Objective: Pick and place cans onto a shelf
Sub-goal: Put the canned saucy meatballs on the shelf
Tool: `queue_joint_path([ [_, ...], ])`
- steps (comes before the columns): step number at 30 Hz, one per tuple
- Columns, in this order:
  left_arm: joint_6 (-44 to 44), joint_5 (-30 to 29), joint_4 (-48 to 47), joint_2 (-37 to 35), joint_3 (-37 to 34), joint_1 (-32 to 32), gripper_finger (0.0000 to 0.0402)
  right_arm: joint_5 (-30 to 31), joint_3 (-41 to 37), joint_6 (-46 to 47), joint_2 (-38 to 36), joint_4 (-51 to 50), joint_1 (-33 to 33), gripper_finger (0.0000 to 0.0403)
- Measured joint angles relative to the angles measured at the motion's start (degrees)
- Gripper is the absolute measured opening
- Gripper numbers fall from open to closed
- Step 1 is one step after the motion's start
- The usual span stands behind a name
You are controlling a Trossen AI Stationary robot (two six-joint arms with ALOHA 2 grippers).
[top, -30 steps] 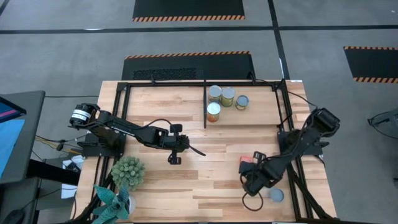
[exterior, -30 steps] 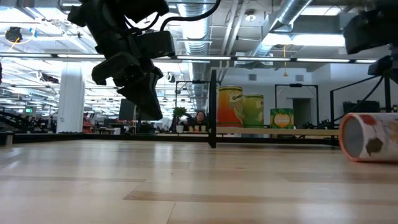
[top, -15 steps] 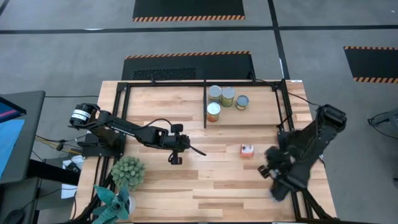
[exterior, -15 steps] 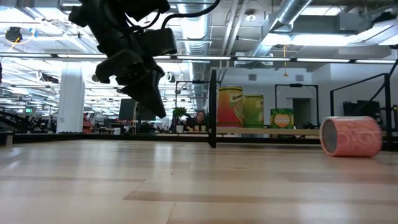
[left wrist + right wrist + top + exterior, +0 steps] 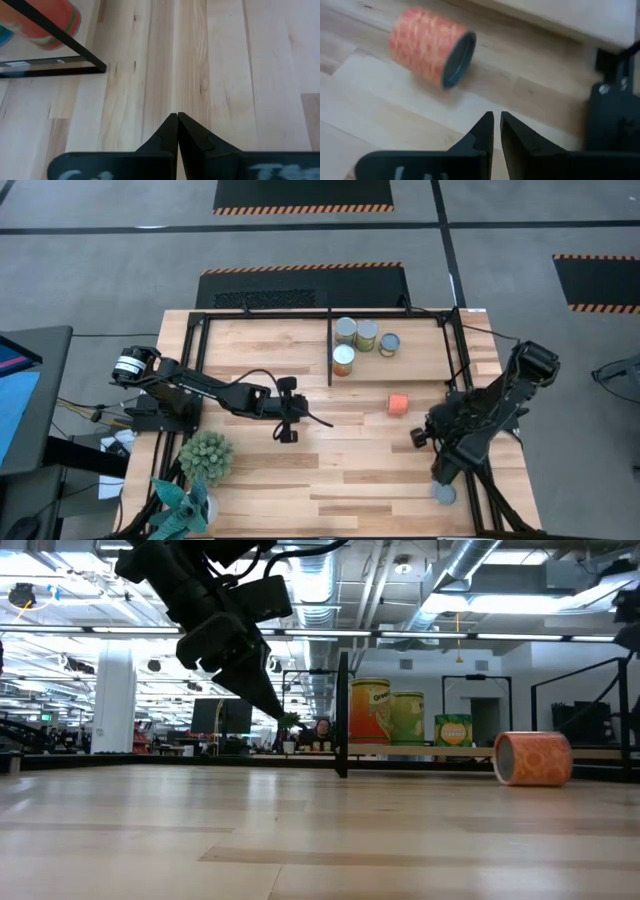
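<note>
On my left side, a spiky green plant (image 5: 206, 456) stands at the near edge of the table (image 5: 300, 480), beside my left arm's base. My left gripper (image 5: 322, 421) hangs over the bare wood in the middle of the table, its fingers (image 5: 172, 131) pressed together with nothing between them. From that wrist I see the corner of the shelf (image 5: 330, 313) frame and the bottom of an orange can (image 5: 47, 22) behind its bar.

The shelf lies along the far side of the table, with its divider bar (image 5: 330, 350) running toward me. Just right of that bar stand four upright cans (image 5: 360, 340) in a tight cluster: one with a pale top and orange side (image 5: 343, 359) nearest me, and three others behind and beside it.

Further right, an orange-patterned can (image 5: 398, 403) lies on its side on the open wood, outside the shelf, with its dark open end showing (image 5: 456, 59) in my right wrist view. My right gripper (image 5: 497, 131) is near it but not touching; its fingers stand narrowly apart, almost together, and hold nothing. Near the front right edge, beside my right arm, one more can (image 5: 442, 494) sits upright.
</note>
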Motion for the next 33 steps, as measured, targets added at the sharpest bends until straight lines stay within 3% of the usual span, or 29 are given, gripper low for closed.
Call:
queue_joint_path([
  [11, -0.02, 0.0, 0.04, 0.0, 0.0, -0.02, 0.0, 10.26, -5.89, -1.02, -8.09, 7.87, -5.6, 0.0058],
  [15, -0.02, -0.01, -0.25, 0.0, 0.0, -0.02, 0.0, 16.17, -5.76, -8.8, -9.27, 16.03, -9.18, 0.0058],
  [22, -0.07, -0.04, -0.19, 0.0, 0.0, -0.02, 0.0, 13.17, -5.84, -15.83, -8.47, 14.42, -22.74, 0.0059],
  [26, -0.12, -0.05, -0.2, 0.0, 0.0, -0.02, 0.0, 7.83, -5.81, -24.29, -6.97, 17.8, -29.9, 0.0059],
  [33, -0.11, -0.08, -0.54, 0.0, 0.0, -0.02, 0.0, 7.96, -5.79, -36.1, -5.29, 28.15, -34.35, 0.0059],
])
